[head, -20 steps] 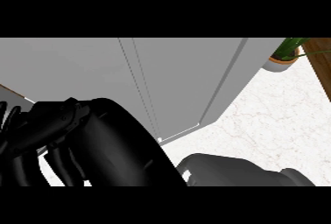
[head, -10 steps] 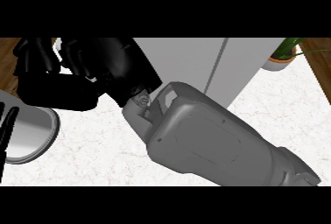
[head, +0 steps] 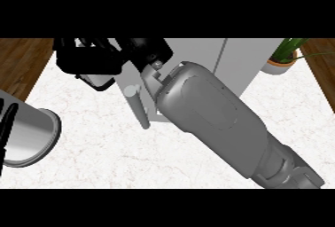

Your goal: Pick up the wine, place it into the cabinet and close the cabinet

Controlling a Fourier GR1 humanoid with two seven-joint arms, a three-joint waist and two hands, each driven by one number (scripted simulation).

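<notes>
No wine bottle shows in the head view. The grey cabinet (head: 209, 57) stands at the top centre of the white marble counter (head: 118, 150). A grey bar handle (head: 138, 107) slants down in front of its left part. My right forearm (head: 216, 119) runs from the lower right up to the cabinet. My black right hand (head: 98, 60) is at the cabinet's upper left, above the handle, and its shape is hard to read. My left hand (head: 5, 128) rests at the left edge with fingers straight, beside a shiny grey round container.
A potted green plant (head: 285, 60) stands at the back right of the counter. Brown wood floor (head: 20, 62) shows past the counter's left and right edges. The right forearm hides much of the cabinet's front.
My right hand has moved from the lower left, up and away toward the cabinet's upper left. The forearm now stretches further out, and the bar handle has come into sight.
</notes>
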